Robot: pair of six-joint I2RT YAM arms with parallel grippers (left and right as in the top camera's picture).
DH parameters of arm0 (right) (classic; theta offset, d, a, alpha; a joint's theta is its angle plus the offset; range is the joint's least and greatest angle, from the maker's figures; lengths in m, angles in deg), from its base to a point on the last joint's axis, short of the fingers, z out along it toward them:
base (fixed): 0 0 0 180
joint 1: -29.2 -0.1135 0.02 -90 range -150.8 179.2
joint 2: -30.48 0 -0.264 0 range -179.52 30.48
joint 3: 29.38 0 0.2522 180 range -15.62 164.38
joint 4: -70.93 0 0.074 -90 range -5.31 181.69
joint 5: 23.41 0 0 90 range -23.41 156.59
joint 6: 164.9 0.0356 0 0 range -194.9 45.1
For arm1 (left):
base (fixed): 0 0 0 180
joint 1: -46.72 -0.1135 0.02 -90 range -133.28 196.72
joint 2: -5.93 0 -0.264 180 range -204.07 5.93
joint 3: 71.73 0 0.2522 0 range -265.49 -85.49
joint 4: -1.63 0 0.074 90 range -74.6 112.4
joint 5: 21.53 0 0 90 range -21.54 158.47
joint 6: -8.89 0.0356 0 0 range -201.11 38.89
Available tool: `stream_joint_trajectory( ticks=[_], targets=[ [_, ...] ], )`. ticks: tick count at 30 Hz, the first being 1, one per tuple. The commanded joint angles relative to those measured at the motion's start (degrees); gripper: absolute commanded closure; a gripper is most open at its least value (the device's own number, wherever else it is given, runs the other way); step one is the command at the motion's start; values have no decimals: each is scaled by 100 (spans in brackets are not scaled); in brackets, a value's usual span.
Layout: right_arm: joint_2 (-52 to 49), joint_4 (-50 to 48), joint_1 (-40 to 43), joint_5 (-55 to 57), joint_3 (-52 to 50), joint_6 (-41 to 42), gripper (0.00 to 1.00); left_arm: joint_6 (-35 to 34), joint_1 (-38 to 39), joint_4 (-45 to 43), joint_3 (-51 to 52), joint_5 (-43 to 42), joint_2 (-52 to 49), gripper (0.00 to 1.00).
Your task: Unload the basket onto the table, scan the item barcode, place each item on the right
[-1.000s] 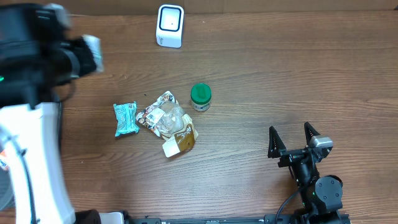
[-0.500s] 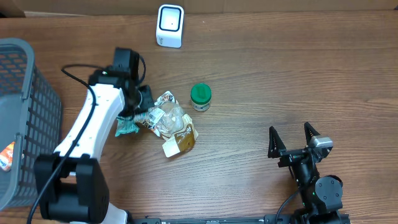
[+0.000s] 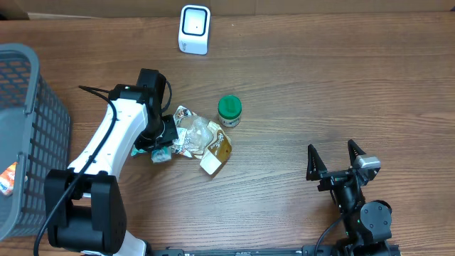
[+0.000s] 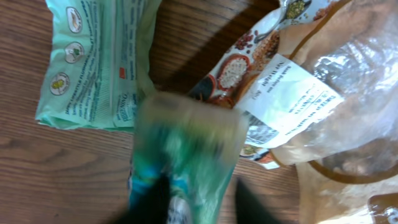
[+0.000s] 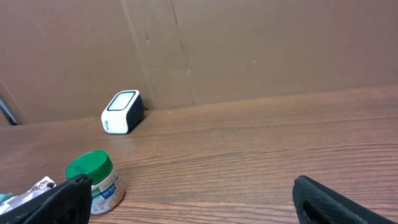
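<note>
Blurred green packet (image 4: 185, 146) at left gripper (image 4: 200, 202), hold not discernible, over bags (image 3: 202, 135) toward left edge of the surface (image 3: 320, 85), right gripper (image 3: 330, 149) wide and empty: liable, if loosely pinched, to drop barcode-down short of far-edge scanner (image 3: 194, 30).

Left arm (image 3: 106, 151): white moulded shell links, black joint housings, black base block. Thin black cable (image 3: 89, 90) along its upper link.
Right arm (image 3: 364, 213): all black, round joint body, small grey-white block at the wrist.
Right gripper (image 3: 331, 151): two black, tapered, pointed fingers (image 3: 311, 162).
Left gripper (image 4: 201, 183): two dark fingers, blurred.
</note>
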State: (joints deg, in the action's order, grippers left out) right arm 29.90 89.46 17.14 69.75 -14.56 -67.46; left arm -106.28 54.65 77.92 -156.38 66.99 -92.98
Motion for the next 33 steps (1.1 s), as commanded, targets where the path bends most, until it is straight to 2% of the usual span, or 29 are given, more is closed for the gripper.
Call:
stream_joint_trajectory(
  ticks=[1,2,4,8,12,16,19,21,23,25,29,33],
  targets=[
    [42,-22,-26,-22,-59,0,0,118,26,-15,-131,0,13,49],
    [42,-22,-26,-22,-59,0,0,271,24,20,-249,2,15,44],
    [42,-22,-26,-22,-59,0,0,474,9,227,-645,37,15,41],
    [42,-22,-26,-22,-59,2,0,721,-136,942,-1886,66,26,43],
    [42,-22,-26,-22,-59,0,0,892,-507,1694,-3545,258,87,43],
    [42,-22,-26,-22,-59,0,0,894,-1215,2299,-5062,535,186,39],
    [42,-22,-26,-22,-59,0,0,890,-1996,2586,-5764,531,256,37],
    [42,-22,-26,-22,-59,0,0,883,-2559,2658,-5914,529,313,39],
    [42,-22,-26,-22,-59,0,0,697,-3195,2671,-5893,535,330,45],
    [42,-22,-26,-22,-59,0,0,398,-3768,2608,-5729,605,313,45],
    [42,-22,-26,-22,-59,0,0,210,-4568,2170,-4988,658,308,44],
    [42,-22,-26,-22,-59,0,0,138,-5001,1436,-3932,664,306,42]
  ],
)
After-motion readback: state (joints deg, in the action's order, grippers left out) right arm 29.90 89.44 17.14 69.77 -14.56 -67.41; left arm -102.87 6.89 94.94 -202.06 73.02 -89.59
